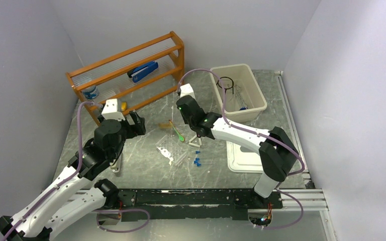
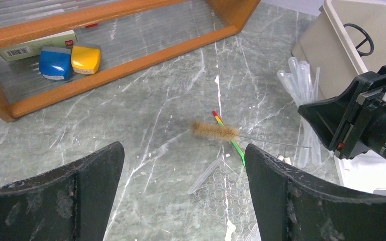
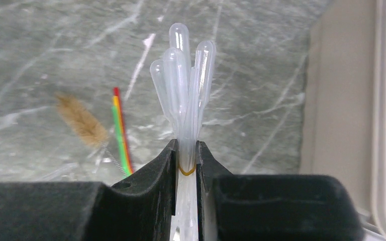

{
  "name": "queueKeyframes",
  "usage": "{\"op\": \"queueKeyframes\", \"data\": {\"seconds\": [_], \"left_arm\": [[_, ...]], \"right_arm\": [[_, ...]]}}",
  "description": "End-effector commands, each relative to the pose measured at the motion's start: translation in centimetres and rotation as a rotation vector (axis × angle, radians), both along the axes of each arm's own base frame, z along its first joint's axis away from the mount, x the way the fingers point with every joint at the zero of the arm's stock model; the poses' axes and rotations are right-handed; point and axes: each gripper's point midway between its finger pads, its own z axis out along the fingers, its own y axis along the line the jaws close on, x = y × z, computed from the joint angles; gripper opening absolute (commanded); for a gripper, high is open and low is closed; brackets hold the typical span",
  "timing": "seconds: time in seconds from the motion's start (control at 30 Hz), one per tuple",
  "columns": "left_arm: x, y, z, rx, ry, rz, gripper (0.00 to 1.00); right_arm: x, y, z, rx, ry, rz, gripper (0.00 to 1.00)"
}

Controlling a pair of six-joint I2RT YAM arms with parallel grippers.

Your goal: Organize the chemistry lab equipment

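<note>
While the left gripper [image 2: 182, 156] gapes over a veined grey tabletop [image 2: 156, 100], the right gripper [image 3: 186, 150] pinches a banded bundle of translucent bulb-tipped pipettes [image 3: 183, 80].

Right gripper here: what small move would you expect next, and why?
Probably carry the pipette bundle rightward toward the beige bin. The right gripper is shut on the rubber-banded bundle, and the bin just beside it already holds the black wire ring stand, so it looks like the collecting spot.
</note>
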Motion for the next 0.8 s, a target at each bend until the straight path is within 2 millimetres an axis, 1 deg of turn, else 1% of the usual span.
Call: {"op": "queueKeyframes", "data": {"seconds": [0.0,0.13,0.2,0.27,0.3,0.4,0.47,0.53,0.6,0.63,0.67,0.77], "left_arm": [[0.2,0.3,1.3,-0.022,-0.031,0.019,0.93],[0.2,0.3,1.3,-0.020,-0.028,0.019,0.93],[0.2,0.3,1.3,-0.020,-0.029,0.019,0.93],[0.3,0.3,1.2,-0.018,-0.027,0.022,0.93],[0.2,0.4,1.3,-0.018,-0.027,0.023,0.94],[0.2,0.4,1.3,-0.016,-0.029,0.025,0.94],[0.2,0.4,1.3,-0.017,-0.030,0.027,0.94],[0.2,0.5,1.4,-0.016,-0.031,0.026,0.94],[0.2,0.5,1.4,-0.015,-0.031,0.027,0.94],[0.2,0.5,1.4,-0.014,-0.031,0.028,0.94],[0.2,0.6,1.4,-0.013,-0.031,0.029,0.94],[0.1,0.7,1.5,-0.015,-0.036,0.034,0.94]], "right_arm": [[1.0,-4.2,-0.2,-0.234,-0.068,-0.109,0.17],[2.0,-6.5,0.9,-0.335,-0.151,-0.221,0.17],[2.3,-6.7,1.3,-0.330,-0.177,-0.248,0.16],[2.5,-6.8,2.2,-0.328,-0.208,-0.257,0.16],[2.6,-6.6,2.8,-0.308,-0.218,-0.249,0.16],[3.2,-6.5,5.4,-0.210,-0.253,-0.231,0.17],[4.0,-7.3,7.2,-0.160,-0.280,-0.250,0.17],[4.8,-9.1,8.5,-0.143,-0.300,-0.289,0.17],[6.0,-11.3,9.8,-0.116,-0.329,-0.344,0.17],[6.5,-12.6,10.2,-0.110,-0.336,-0.366,0.17],[6.9,-14.1,10.8,-0.097,-0.350,-0.397,0.17],[8.1,-18.7,11.6,-0.064,-0.373,-0.461,0.17]]}}
